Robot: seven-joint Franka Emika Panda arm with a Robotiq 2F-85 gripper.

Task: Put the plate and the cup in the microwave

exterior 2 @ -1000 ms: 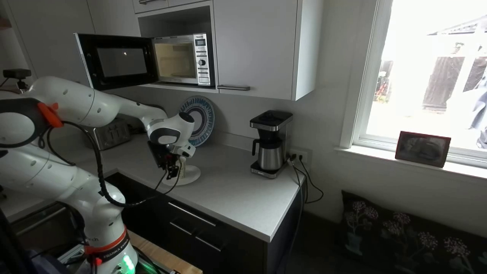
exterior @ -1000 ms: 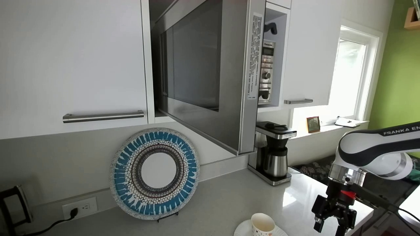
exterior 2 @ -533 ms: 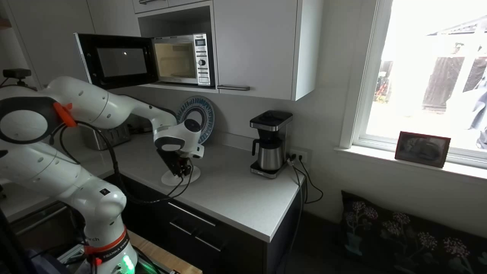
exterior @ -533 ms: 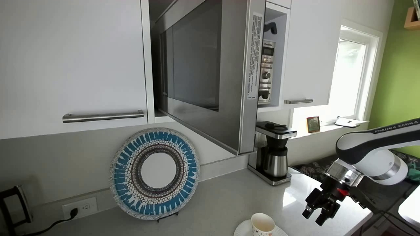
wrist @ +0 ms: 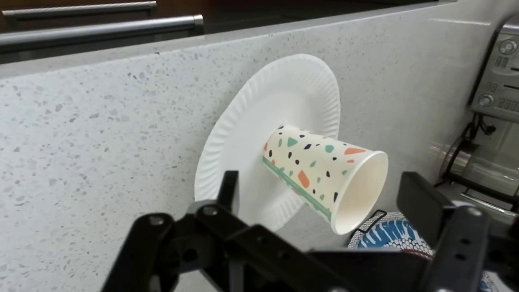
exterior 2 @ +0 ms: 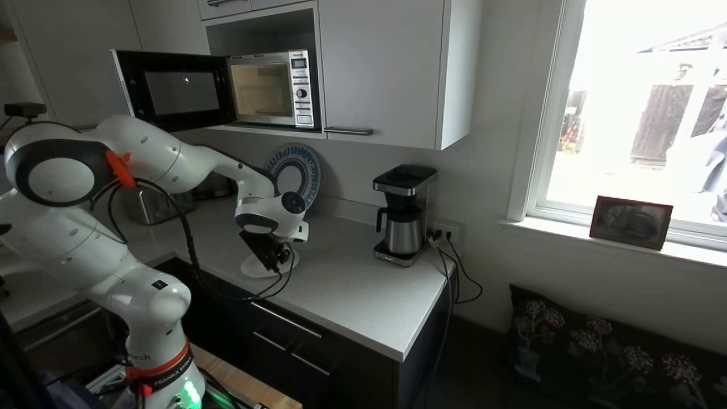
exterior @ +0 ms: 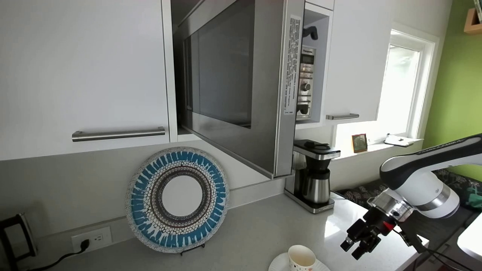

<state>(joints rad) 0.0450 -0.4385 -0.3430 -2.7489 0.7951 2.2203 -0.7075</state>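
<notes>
We have the arm bent sharply in an exterior view: upper part leaning from the base up to the elbow, forearm stretched out the other way and sloping down to the wrist. Green light lit on the base. Wrist is canted, so our pincer points down at a slant, in line with it. In the wrist view we see both black fingers spread wide, well apart, facing each other, slightly blurred.
</notes>
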